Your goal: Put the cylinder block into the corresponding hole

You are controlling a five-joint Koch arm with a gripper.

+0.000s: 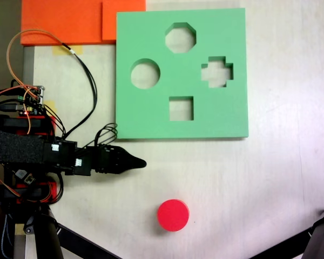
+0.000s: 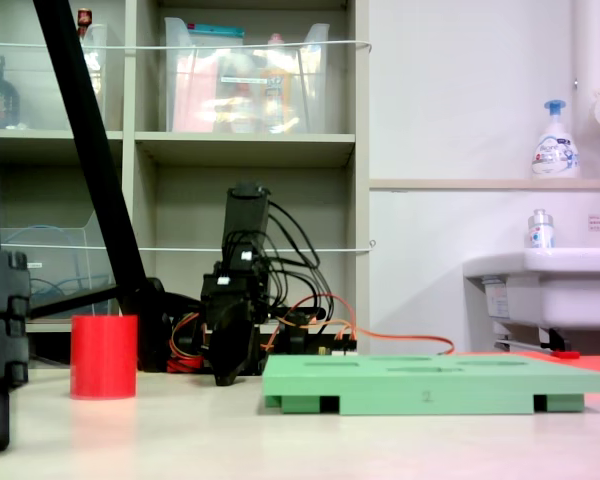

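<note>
1. Progress: nothing placed yet, by the look of it. The cylinder block stands upright on the bench, well apart from the green board, towards the bottom of the top-down fixed view. In the low fixed view it stands on the bench at left, clear of the board.
2. Target: the corresponding hole is the plain round cutout at the board's left side in the top-down view. It's empty, w/ bench showing through. The octagon, cross and square cutouts are empty too.
3. Arm: the gripper lies low, pointing right in the top-down view, just below the board's bottom-left corner and up-left of the block. Not touching either.
4. Jaws: they come to one dark point from above, and the low view shows them end-on, so can't tell if there's a gap. They hold nothing.
5. Left to do, as I judge it: reach the block, grasp, carry to the round hole, lower in. Basically the whole job.
6. Writing: a small mark on the board's front edge in the low view, maybe a "2", not sure. The labels on the pump bottle and the small bottle are too small to read. No brand legible on the arm.
</note>
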